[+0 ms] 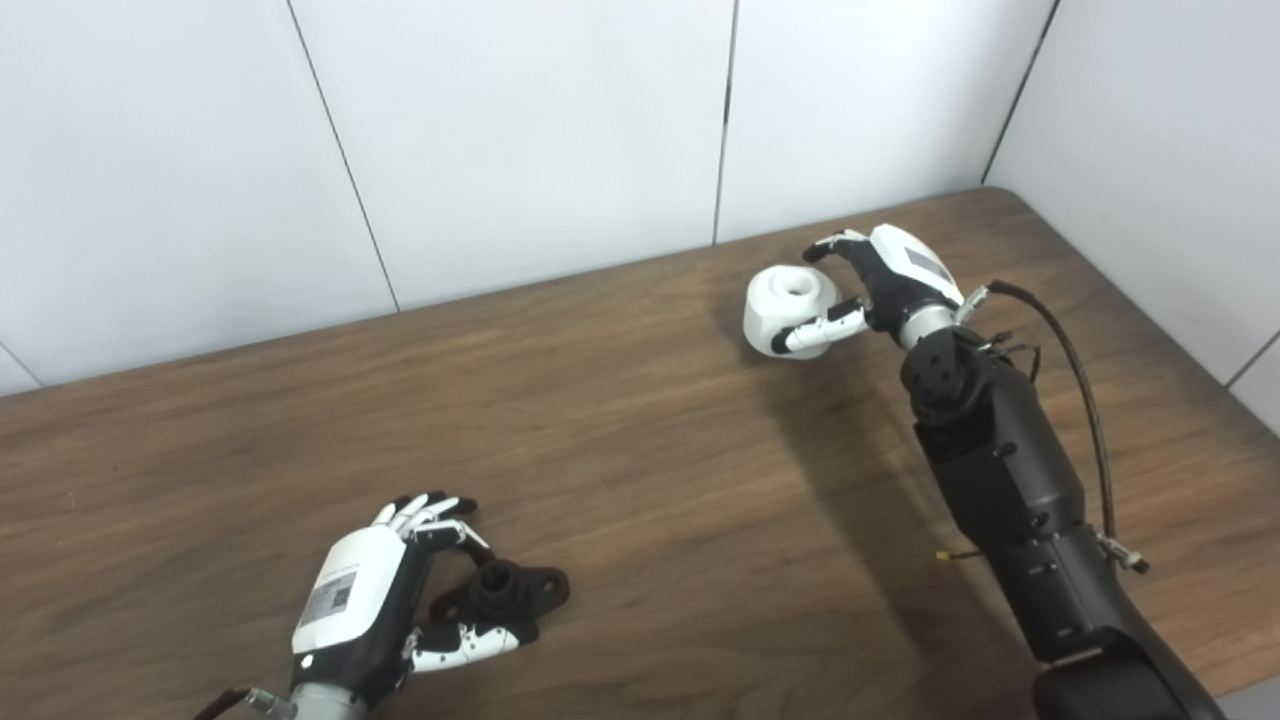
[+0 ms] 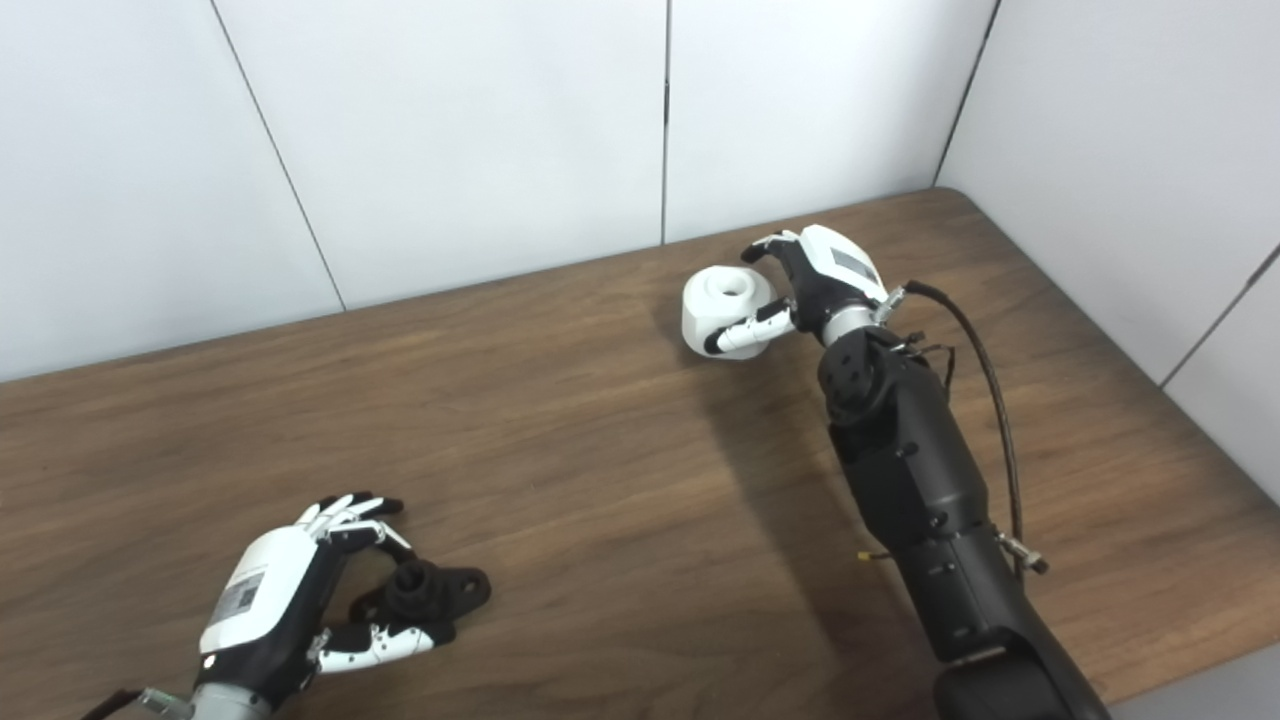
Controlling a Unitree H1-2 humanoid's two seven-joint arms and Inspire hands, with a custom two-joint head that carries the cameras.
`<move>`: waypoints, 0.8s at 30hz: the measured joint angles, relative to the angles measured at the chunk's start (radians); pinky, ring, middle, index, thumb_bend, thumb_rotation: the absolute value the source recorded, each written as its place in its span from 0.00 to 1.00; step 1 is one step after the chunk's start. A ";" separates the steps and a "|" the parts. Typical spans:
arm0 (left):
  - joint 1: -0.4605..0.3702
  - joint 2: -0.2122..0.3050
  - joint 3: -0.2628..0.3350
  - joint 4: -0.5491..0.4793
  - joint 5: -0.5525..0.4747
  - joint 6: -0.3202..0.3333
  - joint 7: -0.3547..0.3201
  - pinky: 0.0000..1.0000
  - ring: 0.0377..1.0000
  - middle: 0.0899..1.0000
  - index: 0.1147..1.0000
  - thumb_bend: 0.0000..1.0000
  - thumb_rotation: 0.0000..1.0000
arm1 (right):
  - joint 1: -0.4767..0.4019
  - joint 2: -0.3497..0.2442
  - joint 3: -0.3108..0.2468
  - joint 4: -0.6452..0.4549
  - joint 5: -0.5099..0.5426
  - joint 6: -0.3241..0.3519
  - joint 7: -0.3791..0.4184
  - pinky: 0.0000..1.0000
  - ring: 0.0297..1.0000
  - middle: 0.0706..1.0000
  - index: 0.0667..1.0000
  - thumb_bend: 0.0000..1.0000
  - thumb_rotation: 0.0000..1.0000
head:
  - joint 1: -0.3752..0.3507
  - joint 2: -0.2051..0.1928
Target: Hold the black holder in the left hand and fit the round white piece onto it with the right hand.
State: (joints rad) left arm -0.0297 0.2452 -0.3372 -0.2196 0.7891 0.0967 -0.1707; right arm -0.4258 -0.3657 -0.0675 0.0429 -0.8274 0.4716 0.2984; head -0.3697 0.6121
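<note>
The black holder (image 1: 512, 590), a small flanged piece with a raised collar, lies on the table at the near left. My left hand (image 1: 385, 590) cups it: the thumb rests along its near side and the index finger bends down onto its far side, so the two are closed on it. The round white piece (image 1: 785, 305), a thick ring with a centre hole, sits at the far right of the table. My right hand (image 1: 880, 285) wraps it from the right, fingers behind and thumb across the front, not yet shut on it.
The brown wooden table (image 1: 640, 450) runs up to white wall panels at the back and right. Its near edge shows at the lower right. My right forearm (image 1: 1000, 470) with a loose cable stretches over the table's right part.
</note>
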 measured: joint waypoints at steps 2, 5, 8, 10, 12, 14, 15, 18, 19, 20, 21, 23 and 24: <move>0.000 0.000 0.000 0.000 0.000 0.000 0.000 0.98 0.92 0.83 0.42 0.52 0.05 | 0.000 0.000 0.000 0.000 -0.003 0.000 0.001 0.83 0.97 0.93 0.75 0.89 0.34 | 0.000 -0.003; 0.000 0.000 0.000 0.000 0.000 0.000 0.000 0.97 0.92 0.83 0.42 0.52 0.05 | 0.000 0.000 0.000 0.000 -0.006 0.000 0.006 0.83 0.96 0.92 0.74 0.89 0.33 | 0.000 -0.003; 0.000 0.000 0.000 0.000 0.000 0.000 0.002 0.97 0.92 0.83 0.42 0.52 0.05 | 0.000 0.000 0.000 0.000 -0.006 0.000 0.006 0.81 0.95 0.92 0.73 0.89 0.34 | 0.000 -0.003; 0.000 0.000 0.000 0.000 0.000 0.000 0.002 0.97 0.92 0.83 0.42 0.52 0.05 | 0.000 0.000 -0.001 0.000 -0.006 0.000 0.008 0.80 0.95 0.92 0.72 0.88 0.34 | 0.000 -0.003; 0.000 0.000 0.000 0.000 0.000 0.000 0.003 0.97 0.92 0.83 0.42 0.52 0.05 | 0.000 0.000 0.000 0.000 -0.006 0.000 0.008 0.81 0.95 0.91 0.71 0.88 0.34 | -0.002 -0.005; 0.000 0.000 0.000 0.002 0.000 -0.001 0.005 0.97 0.92 0.83 0.42 0.52 0.05 | 0.000 -0.001 0.001 0.000 -0.004 0.000 0.008 0.82 0.95 0.91 0.70 0.88 0.34 | 0.000 -0.003; 0.000 0.000 0.000 0.002 0.000 -0.001 0.005 0.97 0.92 0.83 0.42 0.52 0.05 | 0.000 -0.003 0.002 0.000 -0.003 0.000 0.007 0.82 0.95 0.91 0.70 0.88 0.34 | 0.000 -0.003; 0.000 0.000 0.000 0.002 0.000 -0.001 0.005 0.97 0.92 0.83 0.42 0.52 0.05 | 0.000 -0.010 0.011 0.000 0.005 0.000 -0.004 0.81 0.95 0.90 0.69 0.88 0.34 | 0.000 -0.005; 0.000 0.000 0.000 0.002 0.000 -0.001 0.005 0.97 0.92 0.83 0.42 0.52 0.05 | 0.000 -0.014 0.015 0.000 0.008 0.000 -0.006 0.81 0.95 0.90 0.69 0.88 0.34 | 0.000 -0.005; 0.000 0.000 0.000 0.002 0.000 -0.001 0.006 0.97 0.92 0.83 0.42 0.52 0.05 | 0.000 -0.019 0.020 0.000 0.011 0.000 -0.007 0.81 0.95 0.90 0.69 0.88 0.34 | 0.000 -0.005; 0.000 0.000 0.000 0.003 0.000 -0.001 0.006 0.97 0.92 0.83 0.42 0.52 0.05 | 0.000 -0.023 0.023 0.000 0.014 0.000 -0.007 0.81 0.95 0.90 0.69 0.88 0.34 | 0.002 -0.003; 0.000 0.000 0.000 0.004 0.000 -0.002 0.009 0.97 0.91 0.83 0.42 0.52 0.05 | 0.000 -0.030 0.026 0.001 0.018 0.000 -0.008 0.81 0.95 0.89 0.68 0.87 0.34 | 0.003 -0.005; 0.000 0.000 0.000 0.004 0.000 -0.002 0.010 0.97 0.92 0.83 0.42 0.52 0.05 | 0.000 -0.032 0.026 0.001 0.018 0.000 -0.009 0.81 0.95 0.89 0.68 0.87 0.34 | 0.003 -0.005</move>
State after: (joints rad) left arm -0.0296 0.2452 -0.3370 -0.2152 0.7892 0.0943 -0.1607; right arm -0.4257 -0.3975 -0.0415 0.0440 -0.8096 0.4716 0.2895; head -0.3666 0.6075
